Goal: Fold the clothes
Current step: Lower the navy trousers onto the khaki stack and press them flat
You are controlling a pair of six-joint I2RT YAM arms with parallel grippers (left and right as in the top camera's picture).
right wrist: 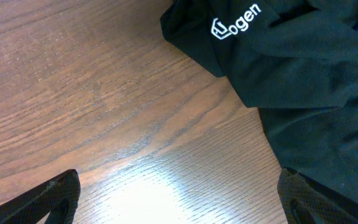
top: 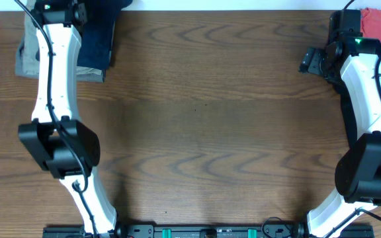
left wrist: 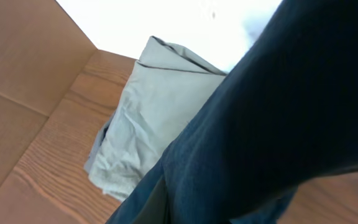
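A: What does the overhead view show?

B: The left fingers are at one far corner of the tabletop, over two clothes. The navy cloth hangs from them on the inner side. The beige cloth lies on their outer side, partly under the arm. The two clothes touch each other. These fingers are small and dark here, but the hanging cloth shows that they are clenched.

A: And the other arm?

B: The right fingers are at the opposite far corner, pointing inward. A red cloth lies behind them, near the edge.

A: Does the left wrist view help?

B: Not much. The navy cloth fills the side near the camera and hides the fingers, so here I cannot see their state. Ahead of the fingers, the beige cloth lies wrinkled on the tabletop. A brown panel stands on its far side.

A: And the right wrist view?

B: There the fingers are released and spread wide. One tip shows at the lower left and the other tip at the lower right, with bare tabletop between them. A black cloth with a white logo lies ahead of the fingers, toward the second tip. That tip is at the edge of the cloth, but I cannot tell if it touches.
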